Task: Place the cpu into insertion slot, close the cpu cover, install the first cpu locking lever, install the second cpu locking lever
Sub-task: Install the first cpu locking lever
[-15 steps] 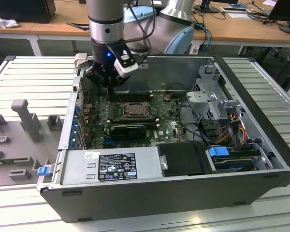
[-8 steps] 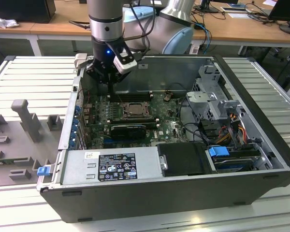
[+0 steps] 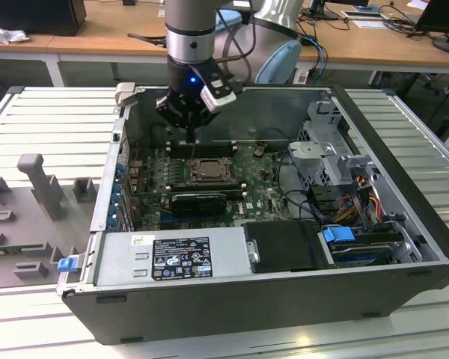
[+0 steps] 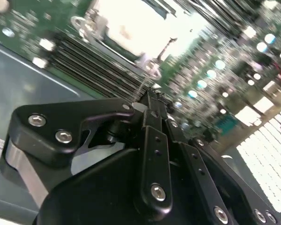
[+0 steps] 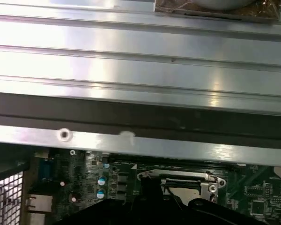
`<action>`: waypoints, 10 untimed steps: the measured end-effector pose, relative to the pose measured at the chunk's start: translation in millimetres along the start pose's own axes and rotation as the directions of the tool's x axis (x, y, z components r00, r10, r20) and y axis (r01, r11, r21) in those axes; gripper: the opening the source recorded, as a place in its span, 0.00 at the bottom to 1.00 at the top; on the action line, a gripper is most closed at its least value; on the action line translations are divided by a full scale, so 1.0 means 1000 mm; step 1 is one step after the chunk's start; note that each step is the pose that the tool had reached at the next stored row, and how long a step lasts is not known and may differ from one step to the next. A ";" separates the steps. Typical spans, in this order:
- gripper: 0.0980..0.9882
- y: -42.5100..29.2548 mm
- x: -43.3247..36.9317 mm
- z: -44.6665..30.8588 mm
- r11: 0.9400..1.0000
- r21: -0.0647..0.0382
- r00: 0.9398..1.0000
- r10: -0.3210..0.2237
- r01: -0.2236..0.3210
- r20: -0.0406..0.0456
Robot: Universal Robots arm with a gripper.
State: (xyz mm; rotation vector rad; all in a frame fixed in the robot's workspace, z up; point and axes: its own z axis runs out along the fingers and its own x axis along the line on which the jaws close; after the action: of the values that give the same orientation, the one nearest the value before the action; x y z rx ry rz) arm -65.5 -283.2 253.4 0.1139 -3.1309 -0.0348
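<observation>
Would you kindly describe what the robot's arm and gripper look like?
The arm is a silver-grey cylinder with pale blue joint caps and black cables alongside. A blue light glows above the black gripper, which carries a small white module. In the second wrist view, its black linkages show silver screws.

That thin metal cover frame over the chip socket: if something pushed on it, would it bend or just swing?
The cpu cover looks like thin sheet metal with a window cut out, so it probably flexes if pushed off-centre. It lies flat on the green motherboard, so a downward push should hardly move it. The gripper hangs just behind it.
</observation>
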 end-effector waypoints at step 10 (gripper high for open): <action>0.01 -0.0037 -0.0237 0.0084 0.999 -0.046 1.000 0.001 -0.001 0.003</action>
State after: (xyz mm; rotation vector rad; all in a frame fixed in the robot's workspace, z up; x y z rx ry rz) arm -41.7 -284.9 244.7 0.1123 -3.1304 -0.1067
